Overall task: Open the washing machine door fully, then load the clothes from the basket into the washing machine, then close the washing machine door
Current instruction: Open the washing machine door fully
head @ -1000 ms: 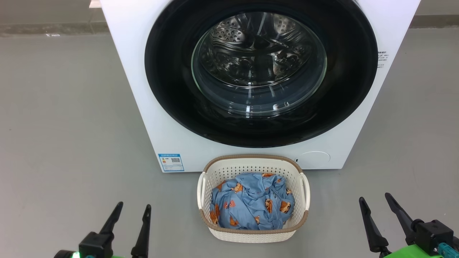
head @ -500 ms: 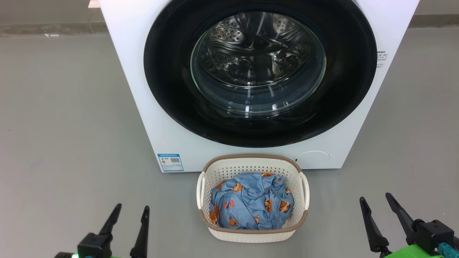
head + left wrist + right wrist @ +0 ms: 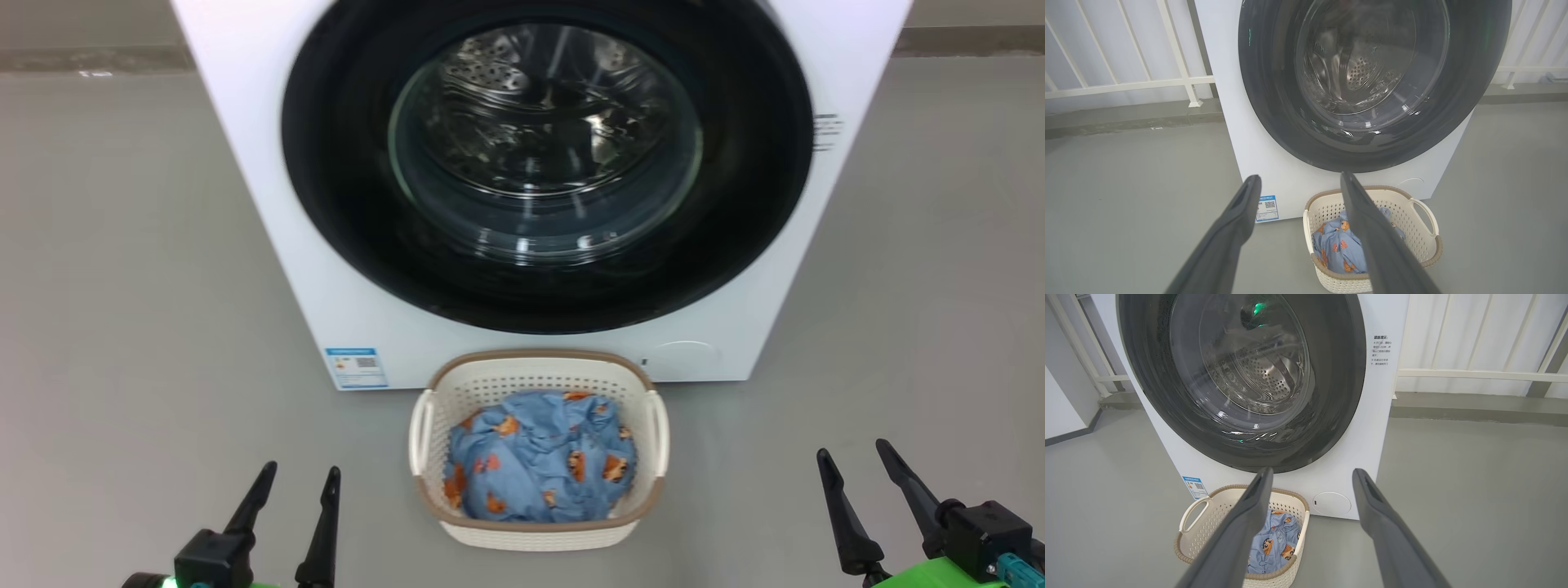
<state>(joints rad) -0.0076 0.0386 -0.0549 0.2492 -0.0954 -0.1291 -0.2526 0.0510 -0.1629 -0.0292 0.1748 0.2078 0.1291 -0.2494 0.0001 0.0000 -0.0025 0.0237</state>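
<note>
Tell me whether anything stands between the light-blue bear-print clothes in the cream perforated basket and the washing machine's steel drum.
Yes: the round glossy black door with a clear glass porthole is shut across the drum, behind and above the basket of clothes. Nothing visible stands between it and the open left gripper or right gripper.

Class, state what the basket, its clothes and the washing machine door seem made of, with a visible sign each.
Cream-white perforated basket: probably matt moulded plastic, from its regular holes. Light-blue bear-print clothes: soft fabric, from crumpled folds. Round black washing machine door: glossy, perhaps plastic, with clear glassy porthole showing reflections.
</note>
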